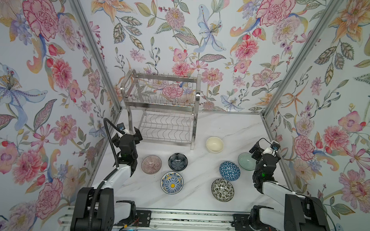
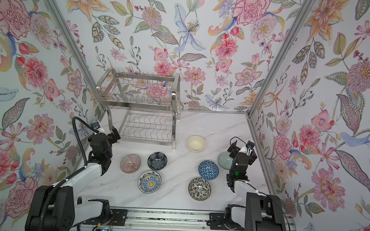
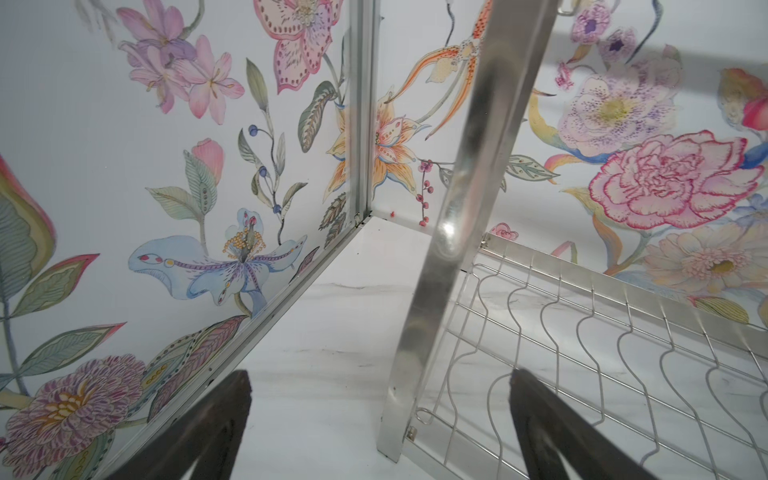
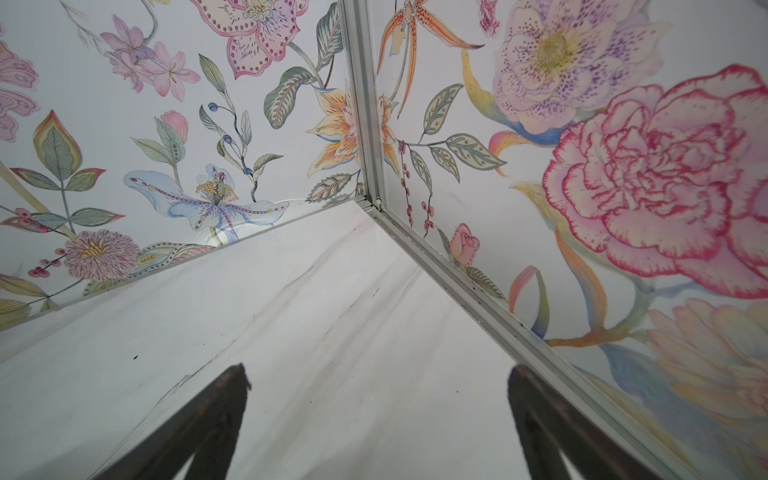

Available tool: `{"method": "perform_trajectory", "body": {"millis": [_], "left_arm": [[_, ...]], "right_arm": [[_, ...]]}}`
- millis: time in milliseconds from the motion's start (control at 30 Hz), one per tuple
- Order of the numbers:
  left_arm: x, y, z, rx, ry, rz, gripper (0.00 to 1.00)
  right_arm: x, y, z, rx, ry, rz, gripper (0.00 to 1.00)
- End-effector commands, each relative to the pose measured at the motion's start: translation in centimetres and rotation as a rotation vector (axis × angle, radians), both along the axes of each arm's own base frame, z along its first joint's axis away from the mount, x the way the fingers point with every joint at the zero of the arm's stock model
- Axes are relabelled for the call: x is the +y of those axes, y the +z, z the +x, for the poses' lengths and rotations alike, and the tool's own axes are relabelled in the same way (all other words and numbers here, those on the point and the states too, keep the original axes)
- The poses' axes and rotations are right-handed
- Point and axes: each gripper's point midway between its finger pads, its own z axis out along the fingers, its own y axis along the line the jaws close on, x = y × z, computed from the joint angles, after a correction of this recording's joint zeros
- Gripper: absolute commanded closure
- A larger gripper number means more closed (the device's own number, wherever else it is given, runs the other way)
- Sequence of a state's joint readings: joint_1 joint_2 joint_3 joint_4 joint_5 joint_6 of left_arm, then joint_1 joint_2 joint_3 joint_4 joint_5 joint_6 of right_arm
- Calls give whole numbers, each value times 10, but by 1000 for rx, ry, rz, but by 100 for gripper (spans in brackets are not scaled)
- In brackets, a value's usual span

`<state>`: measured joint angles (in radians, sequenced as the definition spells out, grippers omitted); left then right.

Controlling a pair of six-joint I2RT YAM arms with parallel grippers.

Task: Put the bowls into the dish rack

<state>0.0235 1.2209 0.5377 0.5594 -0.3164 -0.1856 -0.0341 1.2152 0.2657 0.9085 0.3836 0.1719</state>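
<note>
In both top views, the dish rack (image 1: 158, 107) stood at the marble table's (image 1: 222, 126) 11 o'clock, backed against the floral wall (image 1: 183, 34). All seven bowls sat upright on the table, outside the rack. The cream bowl (image 1: 214, 144) lay just beside the rack's front right leg, at the rack's 4 o'clock. Nearer, the mauve ribbed bowl (image 1: 151, 164) and dark navy flower-shaped bowl (image 1: 177, 161) sat side by side, with the blue-white yellow-centred bowl (image 1: 172, 182) at their 6 o'clock. At the table's 4 o'clock was the blue lattice bowl (image 1: 229, 171), with the black-white leafy bowl (image 1: 222, 189) at its 6 o'clock. The pale green bowl (image 1: 244, 161) sat at the lattice bowl's 2 o'clock, partly hidden under the right arm (image 1: 264, 168). The left gripper (image 1: 127, 136) hovered at the rack's 8 o'clock and the right gripper (image 1: 264, 151) near the table's 3 o'clock edge; both held nothing.

In the left wrist view, the fingers (image 3: 224, 403) were spread wide, framing bare marble and a flat leg (image 3: 446, 257) of the rack. One finger overlapped the wavy-wire lower shelf (image 3: 582, 276).

In the right wrist view, the fingers (image 4: 224, 399) were likewise wide apart over bare marble, facing the corner post (image 4: 365, 104) between two floral walls.
</note>
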Motion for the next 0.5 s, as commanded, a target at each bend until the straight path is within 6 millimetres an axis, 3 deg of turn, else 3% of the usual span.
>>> {"method": "perform_trajectory", "body": {"millis": [0, 200, 467], "left_arm": [[26, -4, -7, -2, 49, -182, 1], [57, -2, -4, -6, 104, -251, 2], [69, -13, 27, 74, 33, -315, 8]], "right_arm": [[9, -4, 1, 18, 49, 0, 2], [17, -1, 2, 7, 97, 1, 1], [76, 10, 11, -4, 410, -5, 3]]}}
